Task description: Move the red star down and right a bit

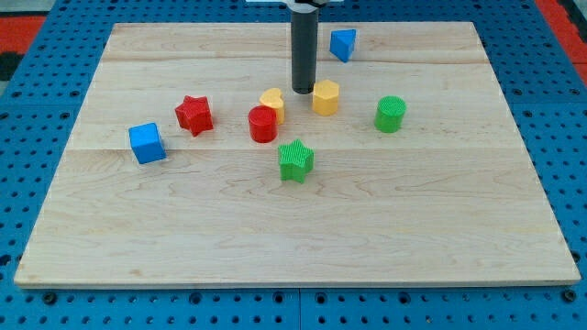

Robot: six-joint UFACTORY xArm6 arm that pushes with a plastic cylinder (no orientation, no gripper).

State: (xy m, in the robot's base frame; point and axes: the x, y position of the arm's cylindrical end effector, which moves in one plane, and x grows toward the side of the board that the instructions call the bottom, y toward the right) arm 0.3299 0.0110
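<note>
The red star [194, 115] lies on the wooden board [293, 229] at the view's left of centre. My tip [304, 91] stands well to the star's right and slightly above it, between a yellow heart-like block [272, 100] and a yellow block [326, 96], close to both. The rod rises from there to the view's top edge. A red cylinder [262, 124] sits between the star and my tip, just below the yellow heart-like block.
A blue cube [147, 143] lies below and left of the star. A green star [295, 160] lies below the red cylinder. A green cylinder [390, 114] sits at the right. A blue block [343, 43] sits near the top edge.
</note>
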